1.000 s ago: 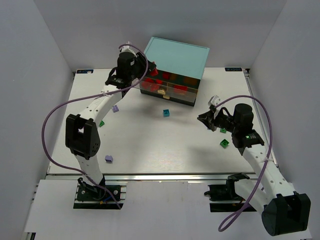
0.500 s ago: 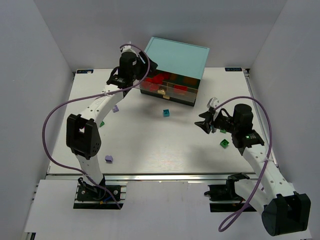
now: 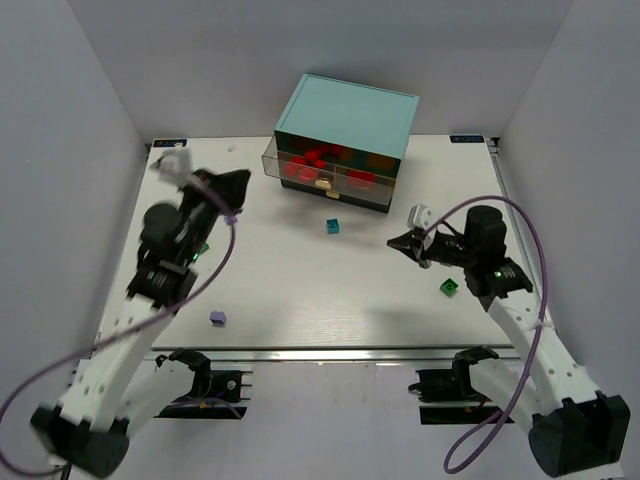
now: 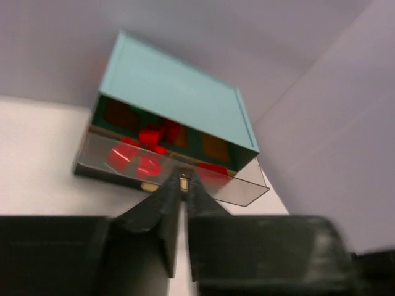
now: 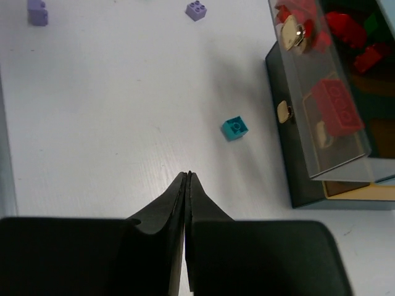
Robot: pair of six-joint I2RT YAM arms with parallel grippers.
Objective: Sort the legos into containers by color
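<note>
We see both grippers pinched shut on nothing, the left gripper (image 4: 183, 185) toward the table's (image 3: 300, 290) far-left corner, the right gripper (image 5: 187, 176) a little right of its middle. The red legos (image 3: 315, 160) lie in the cabinet's (image 3: 350, 115) open drawer (image 3: 270, 160) at the far edge (a teal brick (image 3: 333, 226) just before it). A green brick (image 3: 449, 287) sits by the right edge, a lavender brick (image 3: 217, 318) toward the near-left corner.

**Robotics laboratory work cell.** A white table (image 3: 300, 290) is boxed in on three sides by plain pale walls (image 3: 90, 90), with no furnishings. An aluminium rail (image 3: 330, 352) runs along the table's near edge. There a left arm (image 3: 125, 340) and a right arm (image 3: 525, 335), both white and black, are bolted. A purple cable (image 3: 488, 198) loops above the table's right side. Small printed labels (image 3: 167, 143) mark the table's far corners.
</note>
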